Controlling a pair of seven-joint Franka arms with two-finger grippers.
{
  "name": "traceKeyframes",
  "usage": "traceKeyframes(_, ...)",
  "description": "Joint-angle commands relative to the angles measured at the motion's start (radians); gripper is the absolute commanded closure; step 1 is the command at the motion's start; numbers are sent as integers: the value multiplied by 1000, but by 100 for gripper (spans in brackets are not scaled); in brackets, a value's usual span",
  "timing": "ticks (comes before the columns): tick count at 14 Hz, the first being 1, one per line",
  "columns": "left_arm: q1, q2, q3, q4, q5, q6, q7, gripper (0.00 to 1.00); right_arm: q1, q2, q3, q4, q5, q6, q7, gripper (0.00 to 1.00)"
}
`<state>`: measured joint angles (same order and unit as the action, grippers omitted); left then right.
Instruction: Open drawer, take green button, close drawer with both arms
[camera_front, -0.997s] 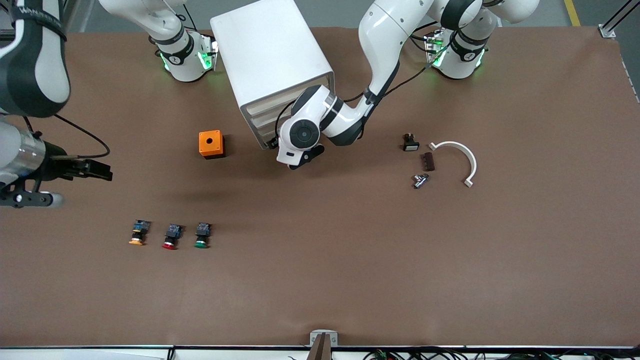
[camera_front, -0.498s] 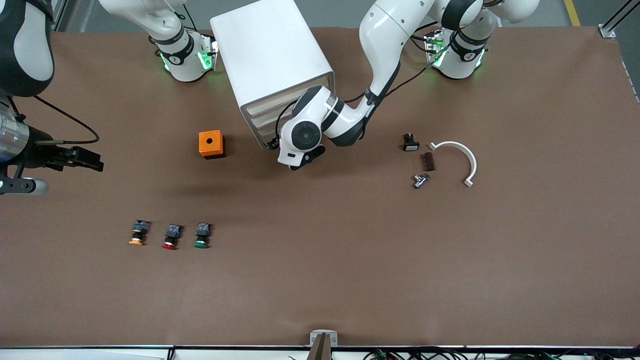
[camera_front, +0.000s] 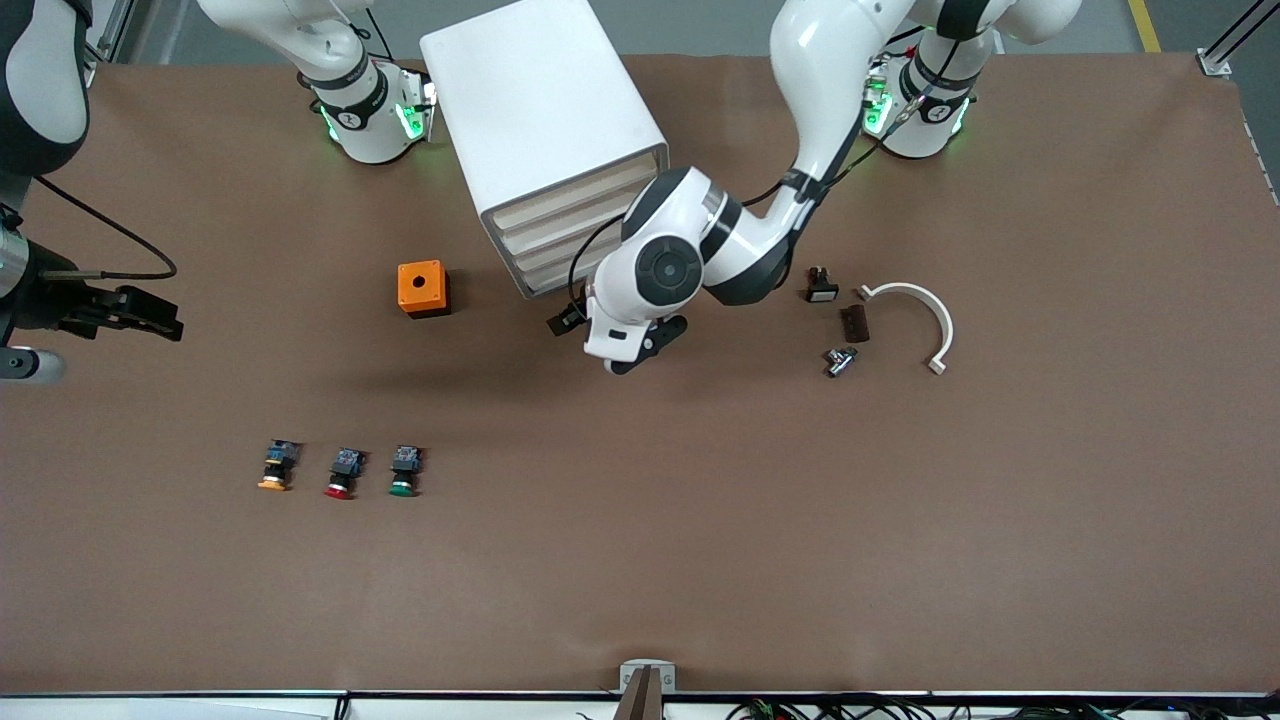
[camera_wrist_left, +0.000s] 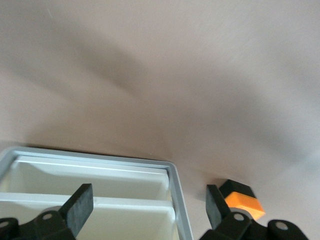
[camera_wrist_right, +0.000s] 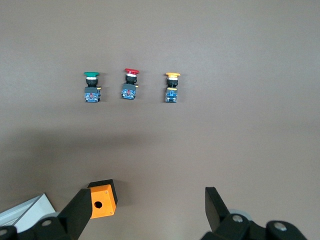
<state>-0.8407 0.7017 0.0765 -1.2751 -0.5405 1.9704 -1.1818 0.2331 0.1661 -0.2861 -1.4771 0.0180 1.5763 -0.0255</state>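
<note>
The white cabinet (camera_front: 545, 120) stands between the arms' bases, and its three drawer fronts (camera_front: 575, 235) sit flush. My left gripper (camera_front: 562, 320) hovers open just in front of the cabinet, holding nothing. In the left wrist view the left gripper (camera_wrist_left: 147, 202) frames the cabinet's corner (camera_wrist_left: 172, 172) and a drawer front (camera_wrist_left: 90, 217). The green button (camera_front: 403, 472) lies on the table nearer the front camera, last in a row of three. My right gripper (camera_front: 150, 318) hangs open and empty over the table's edge at the right arm's end. The right wrist view shows the right gripper (camera_wrist_right: 148, 200) and the green button (camera_wrist_right: 92, 86).
A red-capped button (camera_front: 342, 474) and an orange-capped button (camera_front: 276, 466) lie beside the green one. An orange box (camera_front: 423, 288) with a hole stands beside the cabinet. Toward the left arm's end lie a white curved piece (camera_front: 941, 311) and three small parts (camera_front: 840, 360).
My left gripper has pulled back from the cabinet's front toward the front camera. My right gripper has drawn farther out toward the table's edge. The drawers and buttons have not moved.
</note>
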Motion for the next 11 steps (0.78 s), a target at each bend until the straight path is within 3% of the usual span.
traceKeyframes(1, 38, -141, 2, -30, 101, -100, 2, 1, -4, -4, -1, 20, -4, -24, 5, 0)
traceKeyframes(3, 78, -236, 2, -30, 168, -221, 84, 1, 9, -10, 4, 17, 2, -54, -4, 0)
traceKeyframes(7, 222, -375, 2, -30, 180, -428, 296, 1, 5, -40, 4, 14, 2, -88, -5, 0)
traceKeyframes(11, 435, -453, 2, -32, 182, -583, 606, 1, 2, -88, 4, 11, 0, -134, -4, 0)
